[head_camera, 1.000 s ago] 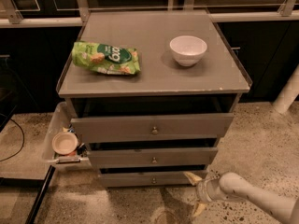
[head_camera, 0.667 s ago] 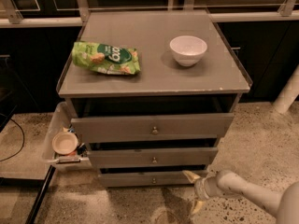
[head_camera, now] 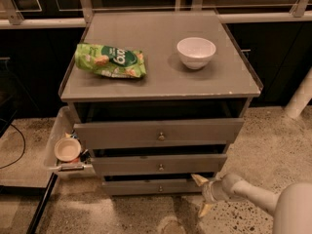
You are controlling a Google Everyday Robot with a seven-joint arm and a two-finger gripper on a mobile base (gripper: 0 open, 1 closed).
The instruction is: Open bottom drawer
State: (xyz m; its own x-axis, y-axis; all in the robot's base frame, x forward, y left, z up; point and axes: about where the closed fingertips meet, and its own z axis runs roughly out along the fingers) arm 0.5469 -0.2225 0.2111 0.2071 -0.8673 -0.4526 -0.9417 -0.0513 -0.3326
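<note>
Only the one camera view here, looking down at the front of a grey drawer cabinet (head_camera: 161, 82), so I'll place everything off that. On the cabinet's top there's a green snack bag (head_camera: 110, 61) toward the left and a white bowl (head_camera: 196, 52) toward the right, well apart from each other. Down the cabinet's front are three drawers: the tall top drawer (head_camera: 122, 133), the middle drawer (head_camera: 126, 165), and the bottom drawer (head_camera: 141, 186), which is the slimmest one and sits right down at the floor with a little round knob (head_camera: 160, 188) in the middle. Can't really tell if that one is pulled out at all. The gripper (head_camera: 201, 195) is low at the cabinet's bottom right corner, just off the right end of the bottom drawer. Its two fingers are spread wide with nothing between them, the upper fingertip (head_camera: 198, 179) right by the drawer's end and nowhere near the knob. On the floor by the cabinet's left side is a clear bin (head_camera: 52, 143) with a small bowl (head_camera: 67, 149) in it.
</note>
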